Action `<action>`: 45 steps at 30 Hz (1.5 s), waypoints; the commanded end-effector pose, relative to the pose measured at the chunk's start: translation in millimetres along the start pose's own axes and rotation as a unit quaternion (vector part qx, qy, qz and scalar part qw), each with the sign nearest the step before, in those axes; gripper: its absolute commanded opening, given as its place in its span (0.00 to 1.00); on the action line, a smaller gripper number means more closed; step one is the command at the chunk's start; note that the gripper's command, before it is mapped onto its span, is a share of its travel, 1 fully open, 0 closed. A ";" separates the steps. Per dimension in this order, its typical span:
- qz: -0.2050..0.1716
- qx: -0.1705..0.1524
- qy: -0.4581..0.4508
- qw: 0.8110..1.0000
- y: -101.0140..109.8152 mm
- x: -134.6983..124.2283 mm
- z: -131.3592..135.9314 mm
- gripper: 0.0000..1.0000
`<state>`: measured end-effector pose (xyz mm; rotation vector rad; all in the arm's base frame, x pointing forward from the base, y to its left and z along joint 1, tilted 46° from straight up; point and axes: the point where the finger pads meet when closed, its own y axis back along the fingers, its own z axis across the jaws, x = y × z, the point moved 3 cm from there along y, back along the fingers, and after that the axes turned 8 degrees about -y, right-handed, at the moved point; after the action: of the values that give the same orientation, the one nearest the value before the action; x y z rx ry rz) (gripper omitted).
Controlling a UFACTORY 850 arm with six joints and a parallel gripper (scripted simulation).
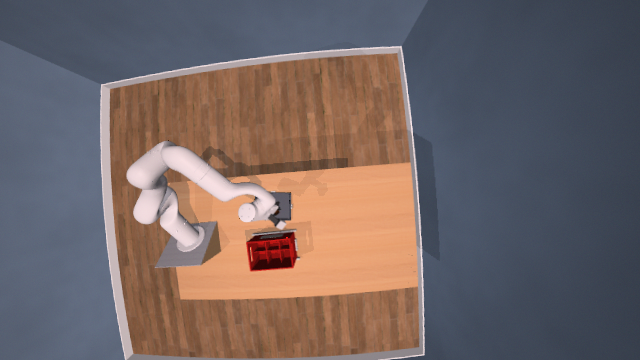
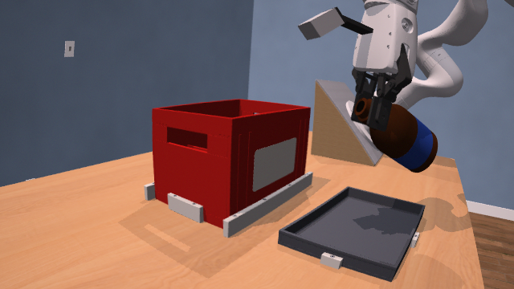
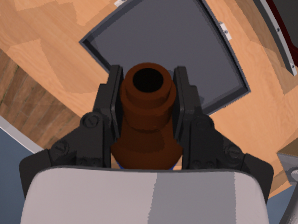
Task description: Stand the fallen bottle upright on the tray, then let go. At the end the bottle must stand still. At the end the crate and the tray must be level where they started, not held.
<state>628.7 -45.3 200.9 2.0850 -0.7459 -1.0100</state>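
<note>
I have the bottle (image 2: 401, 136) clamped by its neck in the gripper (image 2: 371, 109), with 1 finger (image 3: 107, 117) pressed on each side of the neck and the open mouth showing between them in the wrist view. The bottle hangs in the air above the far edge of the tray (image 2: 395, 270), well clear of it. Its long axis runs at a steep slant: the neck sits high at the fingers and the heavy base, with its blue band, swings down and away toward the wall side. I judge the coming move turns on that tilt, since the base must come under the neck before I lower it. The arm (image 1: 200, 172) reaches out from its stand (image 1: 165, 260), wrist pointing down over the tray. The red crate (image 2: 201, 160) sits beside the tray on the table (image 2: 80, 225), untouched.
</note>
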 end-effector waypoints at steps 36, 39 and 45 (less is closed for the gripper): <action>0.074 0.010 0.000 0.997 2.0 -4.7 0.7 0.00; 0.074 0.010 0.000 0.997 2.0 -4.7 0.7 0.00; 0.074 0.010 0.000 0.997 2.0 -4.7 0.7 0.00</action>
<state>624.6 -42.6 203.3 2.0137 -0.8987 -0.9254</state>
